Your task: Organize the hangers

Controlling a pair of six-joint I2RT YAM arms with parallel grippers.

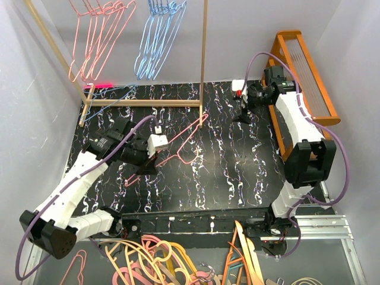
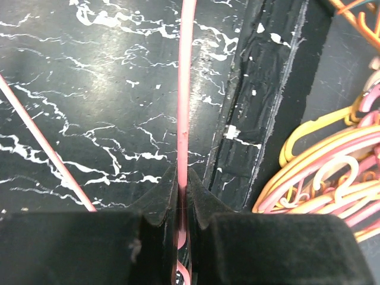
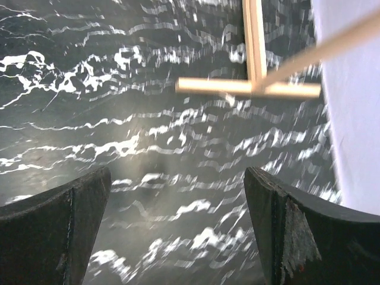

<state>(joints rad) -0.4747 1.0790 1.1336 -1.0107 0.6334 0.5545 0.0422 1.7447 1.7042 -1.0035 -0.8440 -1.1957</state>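
Observation:
Several pink-red wire hangers [image 1: 98,35] and several light blue ones [image 1: 159,35] hang on the wooden rack [image 1: 204,53] at the back left. One more pink-red hanger [image 1: 189,138] lies slanted over the black marbled table. My left gripper [image 1: 148,161] is shut on its wire near the lower left end. In the left wrist view the pink wire [image 2: 184,89] runs straight up from between the closed fingers [image 2: 160,202]. My right gripper [image 1: 243,116] hangs open and empty over the table's back right, its fingers [image 3: 71,219] wide apart.
The rack's wooden foot [image 3: 252,86] lies just ahead of the right gripper. An orange slatted frame [image 1: 309,65] stands along the right wall. A heap of thicker orange, pink and cream hangers [image 1: 154,261] lies below the table's near edge, also in the left wrist view [image 2: 332,160].

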